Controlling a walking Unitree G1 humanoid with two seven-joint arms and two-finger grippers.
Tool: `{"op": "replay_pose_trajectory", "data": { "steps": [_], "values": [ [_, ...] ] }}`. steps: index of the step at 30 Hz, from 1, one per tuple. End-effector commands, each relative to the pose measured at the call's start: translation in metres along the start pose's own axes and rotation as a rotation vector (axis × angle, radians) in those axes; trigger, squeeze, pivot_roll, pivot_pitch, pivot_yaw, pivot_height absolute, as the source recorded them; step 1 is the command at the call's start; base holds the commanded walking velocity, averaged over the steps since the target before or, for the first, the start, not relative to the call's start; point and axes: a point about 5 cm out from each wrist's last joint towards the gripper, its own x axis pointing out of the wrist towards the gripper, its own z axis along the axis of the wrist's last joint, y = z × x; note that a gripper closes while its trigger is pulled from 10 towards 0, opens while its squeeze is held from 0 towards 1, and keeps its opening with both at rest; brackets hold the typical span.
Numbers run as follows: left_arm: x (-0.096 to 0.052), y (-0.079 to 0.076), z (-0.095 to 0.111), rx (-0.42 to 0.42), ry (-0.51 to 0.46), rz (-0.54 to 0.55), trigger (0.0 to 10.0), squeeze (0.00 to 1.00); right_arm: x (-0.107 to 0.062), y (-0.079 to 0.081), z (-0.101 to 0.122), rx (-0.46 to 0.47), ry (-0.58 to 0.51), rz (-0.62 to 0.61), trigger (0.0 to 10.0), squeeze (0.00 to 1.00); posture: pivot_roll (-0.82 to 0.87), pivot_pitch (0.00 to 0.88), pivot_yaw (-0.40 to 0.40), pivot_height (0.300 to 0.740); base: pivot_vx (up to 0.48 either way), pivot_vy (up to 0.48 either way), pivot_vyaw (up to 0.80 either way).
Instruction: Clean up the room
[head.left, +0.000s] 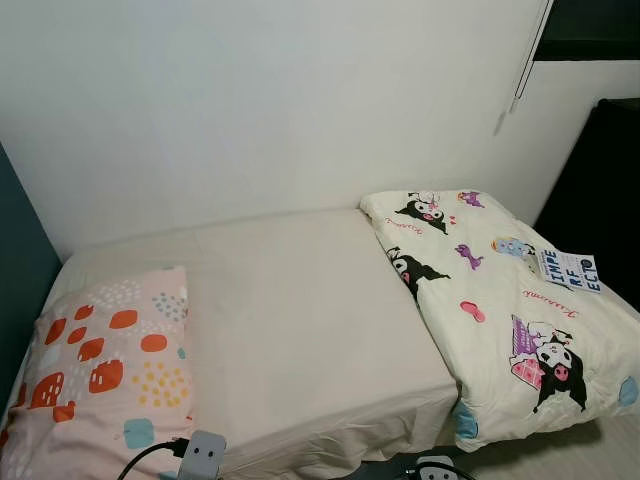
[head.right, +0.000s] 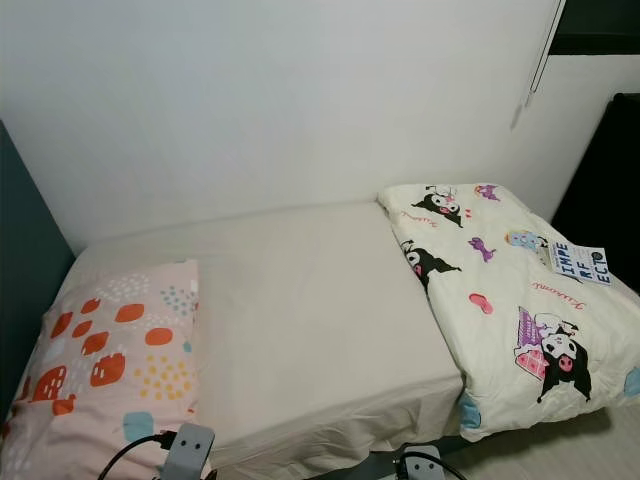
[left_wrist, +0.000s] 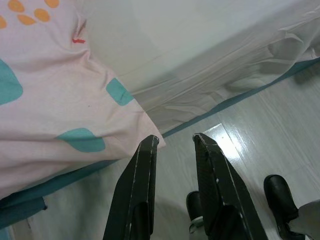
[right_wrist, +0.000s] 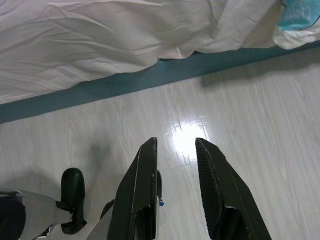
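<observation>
1. Left eye view: folded cartoon quilt (head.left: 510, 300) lies at the bed's (head.left: 310, 310) right end.
2. Handling, judged: soft, light, floppy; grasp a corner.
3. Left gripper (left_wrist: 175, 142), right gripper (right_wrist: 175, 145): parted, empty, above floor (right_wrist: 240, 110).

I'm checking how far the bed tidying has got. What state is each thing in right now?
Pillow: lying flat at the left end of the bed, one corner hanging over the edge.
Quilt: folded, lying at the right end.
Sheet: spread over the mattress, bare in the middle, creased where it hangs down the side.
Left gripper: open, holding nothing, beside the pillow corner.
Right gripper: open, holding nothing, above the floor.
</observation>
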Motion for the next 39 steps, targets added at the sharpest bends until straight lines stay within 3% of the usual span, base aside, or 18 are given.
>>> {"op": "replay_pose_trajectory", "data": {
  "steps": [1,9,39],
  "values": [
    [-0.0009,-0.0035,-0.001,-0.005,-0.001,-0.005,10.0,0.0,-0.0019,-0.0037,-0.0063,-0.001,0.028,-0.016,10.0,0.0,0.01,0.056,-0.027,0.74,0.0,0.0,0.0],
    [-0.0002,-0.0042,0.0003,-0.004,-0.005,-0.007,10.0,0.0,-0.0012,-0.0054,-0.0023,-0.06,0.005,-0.049,10.0,0.0,0.01,0.05,-0.029,0.74,0.0,0.0,0.0],
    [0.0005,-0.0031,0.0021,-0.003,-0.011,0.002,10.0,0.0,-0.0005,-0.0062,-0.004,-0.036,0.037,-0.029,10.0,0.0,0.01,0.056,-0.029,0.74,0.0,0.0,0.0]
  ]
}}
